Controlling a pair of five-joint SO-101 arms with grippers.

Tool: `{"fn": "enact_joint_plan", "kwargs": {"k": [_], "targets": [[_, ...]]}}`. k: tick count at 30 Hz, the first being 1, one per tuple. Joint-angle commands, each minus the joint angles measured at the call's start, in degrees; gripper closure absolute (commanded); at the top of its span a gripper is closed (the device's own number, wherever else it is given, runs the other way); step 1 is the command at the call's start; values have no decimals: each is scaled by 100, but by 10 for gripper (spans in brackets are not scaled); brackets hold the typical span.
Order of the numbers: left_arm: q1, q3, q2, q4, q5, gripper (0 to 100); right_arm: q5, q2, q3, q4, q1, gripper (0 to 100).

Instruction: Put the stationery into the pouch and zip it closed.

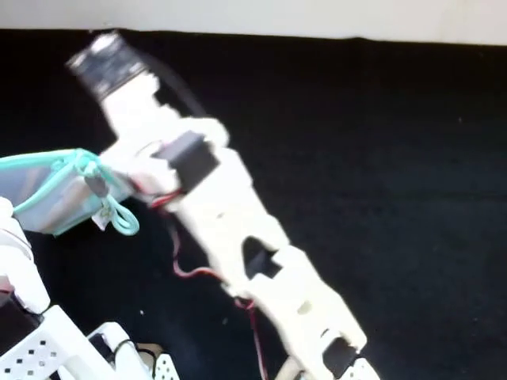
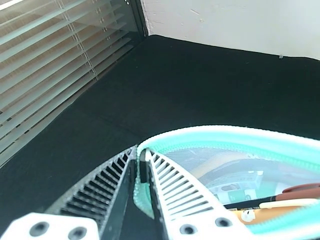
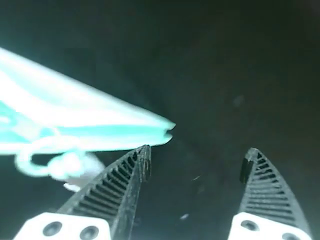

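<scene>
A clear pouch [image 1: 51,194] with teal zipper edging is held up at the left of the high view. My left gripper [image 2: 142,167] is shut on its teal rim, with the pouch [image 2: 240,142] gaping beside it. Pens and other stationery [image 2: 280,200] lie inside. My right gripper [image 3: 196,162] stands open just off the pouch's pointed end [image 3: 125,125], with nothing between its fingers. The teal zipper cord [image 3: 42,155] loops down near one fingertip [image 3: 144,157]. In the high view the right arm [image 1: 222,214] stretches from the bottom right to the pouch's end, where the cord [image 1: 119,218] dangles.
Black cloth [image 1: 380,142] covers the table, with a white wall [image 1: 317,16] along its far edge. Window blinds [image 2: 45,65] stand beside the table in the left wrist view. The left arm's white base [image 1: 32,340] sits at the bottom left.
</scene>
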Motion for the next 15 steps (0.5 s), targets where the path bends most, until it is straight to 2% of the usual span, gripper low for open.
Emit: {"fn": "enact_joint_plan", "kwargs": {"k": [1,7,15], "targets": [[22,321,110,-18,0,993,-62,119,40,66,-145,718],[13,338,110,-132,0,993,-387,259,822,75,-110,718],[31,338,110,-132,26,993,-448,-699,1754,66,127,718]]}}
